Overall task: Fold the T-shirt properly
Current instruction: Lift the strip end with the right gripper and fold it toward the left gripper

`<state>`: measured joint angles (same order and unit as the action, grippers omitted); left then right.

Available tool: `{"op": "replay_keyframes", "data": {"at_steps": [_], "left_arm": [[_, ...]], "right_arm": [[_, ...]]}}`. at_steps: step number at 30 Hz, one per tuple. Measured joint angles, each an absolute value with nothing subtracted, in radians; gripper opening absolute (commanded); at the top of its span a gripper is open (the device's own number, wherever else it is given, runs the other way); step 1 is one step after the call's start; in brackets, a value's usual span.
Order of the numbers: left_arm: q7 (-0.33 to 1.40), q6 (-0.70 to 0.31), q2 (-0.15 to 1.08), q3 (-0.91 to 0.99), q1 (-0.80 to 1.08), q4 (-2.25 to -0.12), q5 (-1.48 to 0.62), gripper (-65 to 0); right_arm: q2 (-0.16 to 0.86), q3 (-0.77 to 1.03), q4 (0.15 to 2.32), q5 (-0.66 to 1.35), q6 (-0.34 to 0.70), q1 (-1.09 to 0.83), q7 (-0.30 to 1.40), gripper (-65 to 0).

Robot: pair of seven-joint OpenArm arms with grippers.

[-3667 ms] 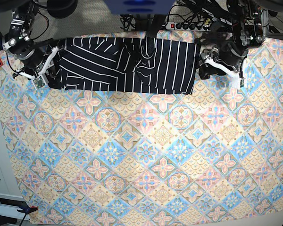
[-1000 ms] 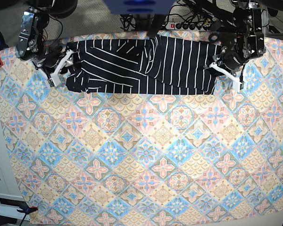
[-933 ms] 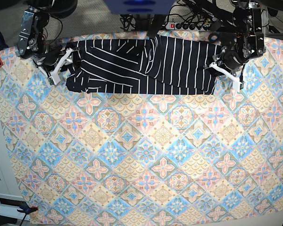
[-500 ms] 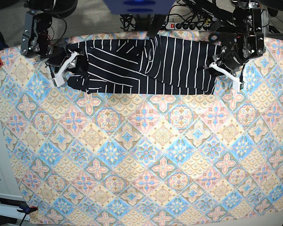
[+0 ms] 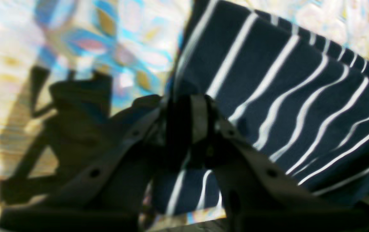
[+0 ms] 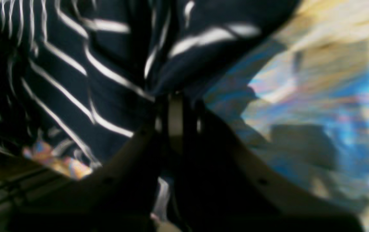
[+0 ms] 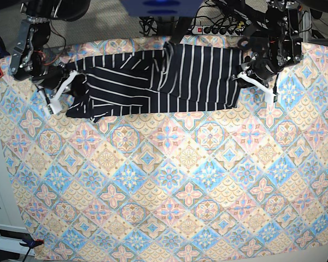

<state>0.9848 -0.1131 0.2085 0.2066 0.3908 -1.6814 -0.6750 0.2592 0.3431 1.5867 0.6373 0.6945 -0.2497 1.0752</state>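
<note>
Dark pinstriped cloth is sitting clamped in my left pincer [image 5: 187, 129], whose jaws are pinching the T-shirt [image 7: 158, 82] at its edge. My right pincer [image 6: 176, 119] is biting the opposite end, jaws together on a bunched fold. Between the two, the T-shirt is stretching across the far side of the worktop, wrinkled in the middle, lying on the floral tablecloth [image 7: 169, 191] that is spreading out below.
</note>
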Motion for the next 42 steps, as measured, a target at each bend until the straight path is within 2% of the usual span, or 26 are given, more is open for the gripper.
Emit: {"op": "replay_keyframes", "data": {"at_steps": [4, 10, 15, 26, 42], "left_arm": [[0.984, -0.112, 0.154, 0.208, 0.391, -1.681, -0.673, -57.6], [0.959, -0.113, 0.094, 0.212, 0.382, -1.599, -0.686, -57.6], [0.876, -0.122, 0.084, 0.205, 0.371, -1.557, -0.687, -57.6], [0.856, -0.134, 0.086, 0.207, 0.366, -1.528, -0.708, -57.7], [0.796, -0.151, 0.086, 0.207, 0.366, -1.491, -0.72, -57.7]], "right_arm": [[0.274, 0.366, 1.714, 0.638, 0.691, -0.21, 1.115, -64.9], [0.27, 0.305, 1.88, 0.675, 0.694, -0.213, 1.14, -64.9], [0.26, 0.173, 1.89, 0.806, 0.696, -0.213, 1.138, -64.9], [0.153, -0.098, 1.892, 0.817, 0.696, -0.187, 1.142, -65.0], [0.14, -0.174, 1.94, 0.813, 0.692, -0.088, 1.153, -64.8]]}}
